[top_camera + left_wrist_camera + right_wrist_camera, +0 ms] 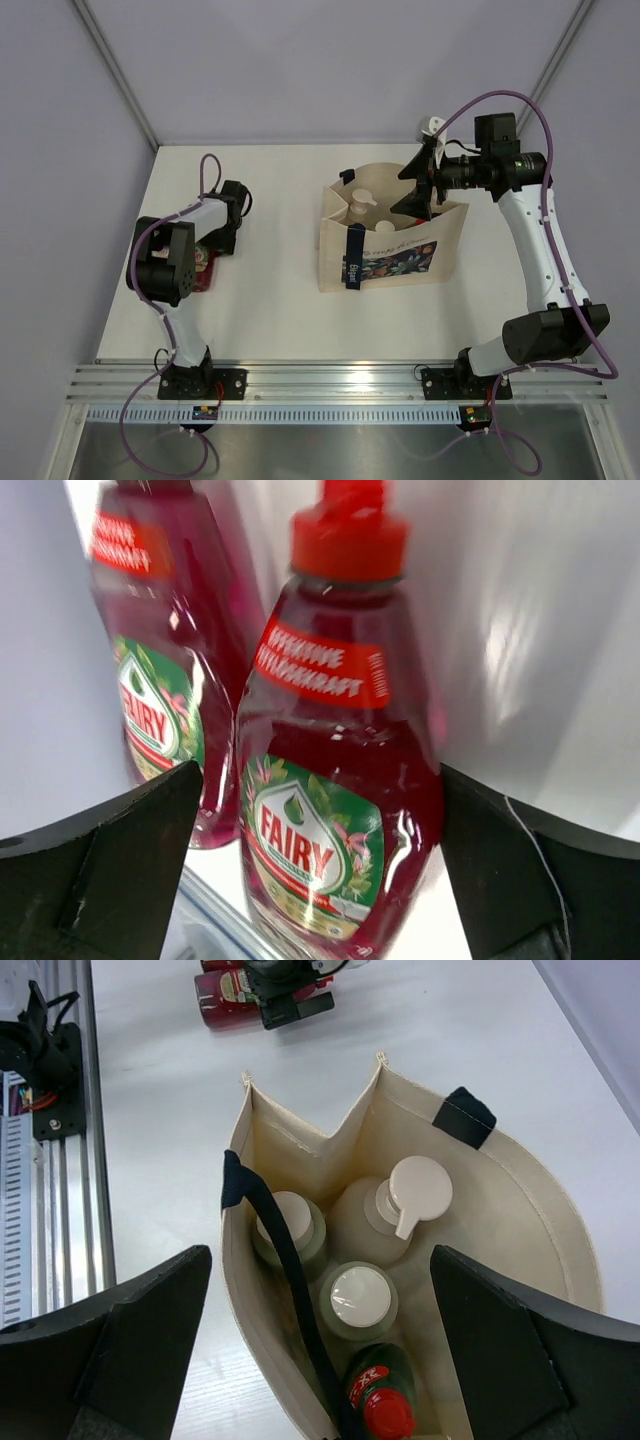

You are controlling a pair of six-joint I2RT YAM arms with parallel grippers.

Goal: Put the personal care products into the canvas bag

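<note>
Two red squeeze bottles (335,780) (160,660) lie side by side at the table's left (204,272). My left gripper (320,775) is open, with a finger on each side of the nearer red bottle; a gap shows at the left finger. The canvas bag (390,240) stands open mid-table. Inside it are the beige pump bottle (400,1210), two pale cylinders with white caps (290,1225) (357,1300) and the green bottle (385,1400). My right gripper (320,1255) is open and empty, hovering above the bag's mouth (418,195).
A navy strap handle (290,1290) crosses the bag's opening over the bottles; the other handle (465,1117) hangs at the far rim. The aluminium rail (340,385) runs along the near edge. White walls close the back and sides.
</note>
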